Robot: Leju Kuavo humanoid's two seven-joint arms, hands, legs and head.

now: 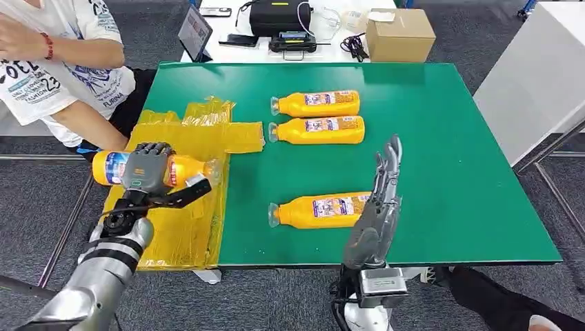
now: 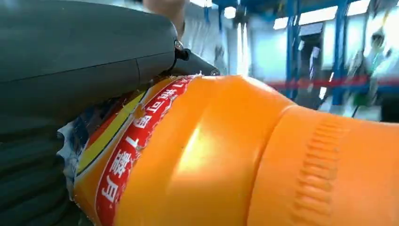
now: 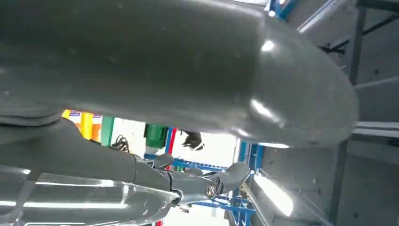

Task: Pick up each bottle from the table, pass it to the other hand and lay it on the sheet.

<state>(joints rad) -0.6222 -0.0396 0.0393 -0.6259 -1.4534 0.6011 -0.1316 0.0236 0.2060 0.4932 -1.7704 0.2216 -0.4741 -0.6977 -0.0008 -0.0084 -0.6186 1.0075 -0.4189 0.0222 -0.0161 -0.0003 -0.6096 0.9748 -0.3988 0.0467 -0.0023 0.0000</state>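
left hand [image 1: 147, 168]: gripping a bottle [image 1: 181, 170] over the sheet [image 1: 185, 227]
right hand [image 1: 383, 186]: released, fingers straight, right of sheet

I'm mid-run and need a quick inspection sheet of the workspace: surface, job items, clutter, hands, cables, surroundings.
Surface: green table top, with a crinkled yellow plastic sheet over its left part.
Job's things: three orange plastic bottles lie on the green: two side by side at the far side, one near the front edge; a fourth bottle is held over the sheet.
Clutter: nothing seen on the green top.
Hands: left hand grips the fourth bottle; right hand is open, fingers straight, beside the front bottle.
Cables: black cables on the white table behind.
Surroundings: cardboard box, black case, a person in a white shirt at the left.
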